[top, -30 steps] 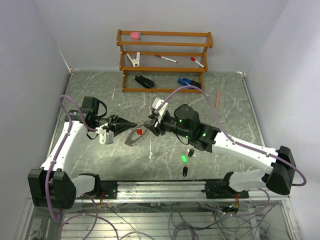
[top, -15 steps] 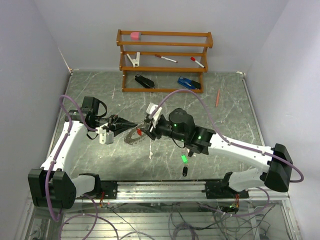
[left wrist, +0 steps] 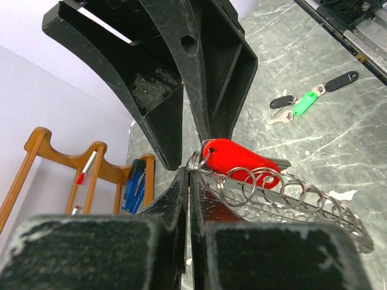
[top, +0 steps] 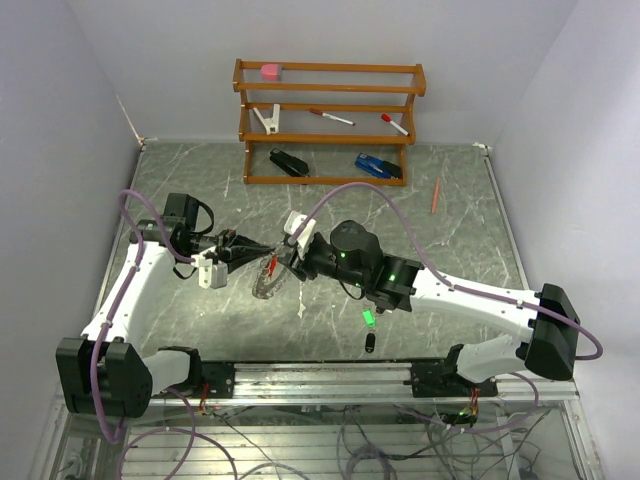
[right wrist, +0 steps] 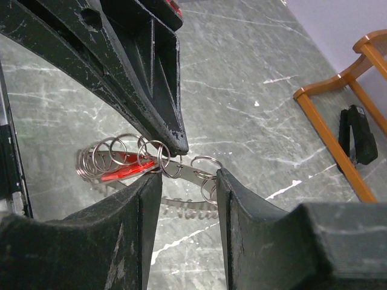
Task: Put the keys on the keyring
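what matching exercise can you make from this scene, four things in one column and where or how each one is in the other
Things:
1. red key
2. green key
3. pink object
4. left gripper

Places or states:
A. on the top shelf of the wooden rack
B. shut on the rim of the keyring
C. lying on the table, apart from the keyring
D. right against the keyring, beside the gripper tips

Pairs: 1-D, 2-C, 3-A, 4-B

Grey marbled table (top: 200,190): wooden rack (top: 325,107), pencil (top: 436,195), green key (top: 368,318), black key (top: 369,344).
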You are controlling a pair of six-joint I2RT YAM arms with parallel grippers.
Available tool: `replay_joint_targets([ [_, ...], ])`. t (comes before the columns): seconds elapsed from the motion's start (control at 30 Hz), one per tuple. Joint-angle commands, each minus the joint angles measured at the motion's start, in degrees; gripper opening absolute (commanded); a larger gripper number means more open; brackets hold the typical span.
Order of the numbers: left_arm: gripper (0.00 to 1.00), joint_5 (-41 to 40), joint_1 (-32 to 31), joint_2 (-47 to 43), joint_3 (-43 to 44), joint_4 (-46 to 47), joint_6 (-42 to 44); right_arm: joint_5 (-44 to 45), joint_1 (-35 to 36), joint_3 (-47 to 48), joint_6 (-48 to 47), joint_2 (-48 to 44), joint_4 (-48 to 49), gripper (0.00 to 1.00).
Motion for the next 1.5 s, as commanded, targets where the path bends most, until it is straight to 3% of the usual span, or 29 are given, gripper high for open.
replay_joint_targets([
  [0.0,0.07,4.4,-0.1,-0.6,1.6,-0.6,37.1,1.4,0.6,2.4,-1.3,-0.1,1.8,0.4],
  [0.73,0.07,4.4,-0.5,-0.7,3.8,-5.5,37.0,-0.1,1.2,5.0,-3.5,3.4,3.6,0.38],
  [0.9,0.07,4.4,-0.7,-0.4,3.8,-7.0,37.1,-0.4,1.2,5.1,-3.6,3.8,3.9,0.3],
  [1.07,0.07,4.4,-0.8,0.1,3.7,-8.1,37.1,0.2,1.3,4.7,-3.5,3.5,3.9,0.07],
  [1.23,0.07,4.4,-0.8,0.3,4.0,-9.0,37.1,1.0,1.3,4.1,-3.3,2.4,3.4,0.0],
  [1.47,0.07,4.4,-0.8,1.2,4.7,-10.4,37.1,1.5,1.3,2.5,-2.4,0.4,2.0,0.0],
])
